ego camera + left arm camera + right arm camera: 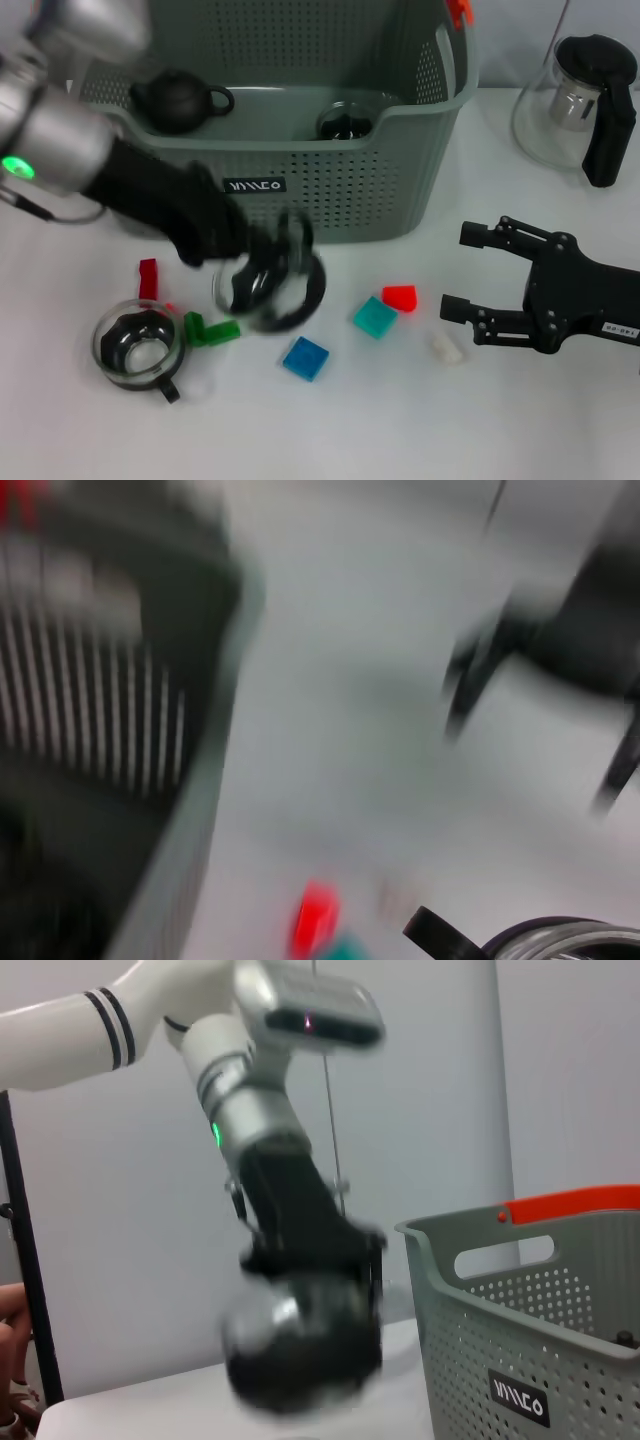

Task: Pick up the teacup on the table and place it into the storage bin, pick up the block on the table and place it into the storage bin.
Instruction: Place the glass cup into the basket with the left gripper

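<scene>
A glass teacup (268,283) with a black rim hangs just above the table in front of the storage bin (350,190), and my left gripper (262,268) is shut on it; both are smeared by motion. The right wrist view shows that cup (300,1345) held off the table beside the bin (520,1360). A second glass teacup (140,345) stands on the table at the front left. Blocks lie around: red (148,277), green (208,329), blue (306,357), teal (375,316), another red (400,296) and white (447,347). My right gripper (455,270) rests open at the right.
Inside the bin sit a dark teapot (178,100) and a glass cup (347,120). A glass pitcher (580,105) with a black handle stands at the back right. The left wrist view shows the bin wall (120,740) and a red block (315,918).
</scene>
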